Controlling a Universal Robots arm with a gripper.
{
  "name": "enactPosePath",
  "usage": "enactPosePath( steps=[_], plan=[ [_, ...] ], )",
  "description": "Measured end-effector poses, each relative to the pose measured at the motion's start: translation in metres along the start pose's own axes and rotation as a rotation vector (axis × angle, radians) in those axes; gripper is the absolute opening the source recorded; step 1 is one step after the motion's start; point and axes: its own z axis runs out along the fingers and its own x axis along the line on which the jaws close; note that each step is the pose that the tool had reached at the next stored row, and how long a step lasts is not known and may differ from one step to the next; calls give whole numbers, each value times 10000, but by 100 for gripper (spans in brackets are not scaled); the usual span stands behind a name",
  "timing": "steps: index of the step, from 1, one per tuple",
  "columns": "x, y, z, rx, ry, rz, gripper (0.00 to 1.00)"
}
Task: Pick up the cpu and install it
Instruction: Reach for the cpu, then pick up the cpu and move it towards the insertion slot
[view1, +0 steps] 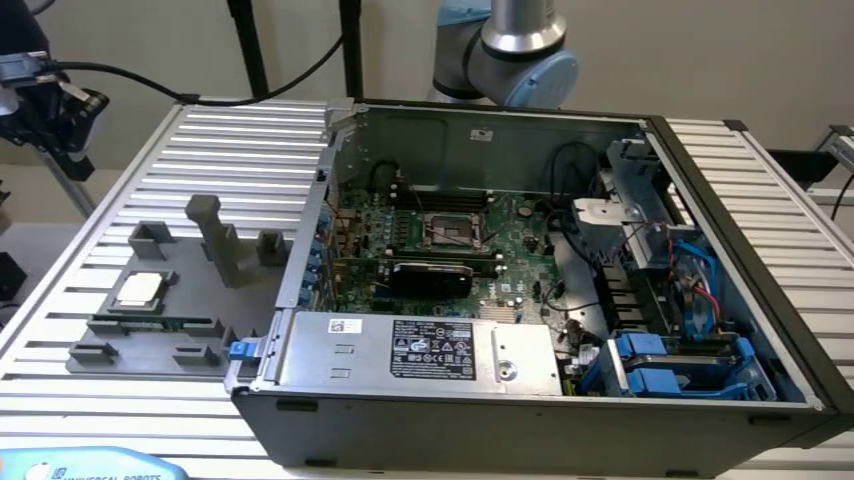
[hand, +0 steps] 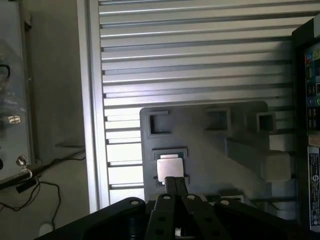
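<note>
Top centre of exterior view: robot arm (view1: 514, 45) cut off by frame edge. Lower centre: power supply label (view1: 434, 350) print too small to read. Wrist view: cpu (hand: 167, 167) partly hidden behind closed gripper (hand: 175, 180).

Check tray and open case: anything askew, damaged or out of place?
Nothing stands out. The cpu lies flat and square in its recess on the grey tray; the shut end effector is clear of it. No loose parts visible in the open case.
</note>
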Motion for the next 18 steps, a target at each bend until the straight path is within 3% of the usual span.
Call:
enactPosePath(
  steps=[3,18],
  plan=[
    [-2,-24,15,4,57,2,11],
    [-1,-25,15,4,61,2,12]
  ],
)
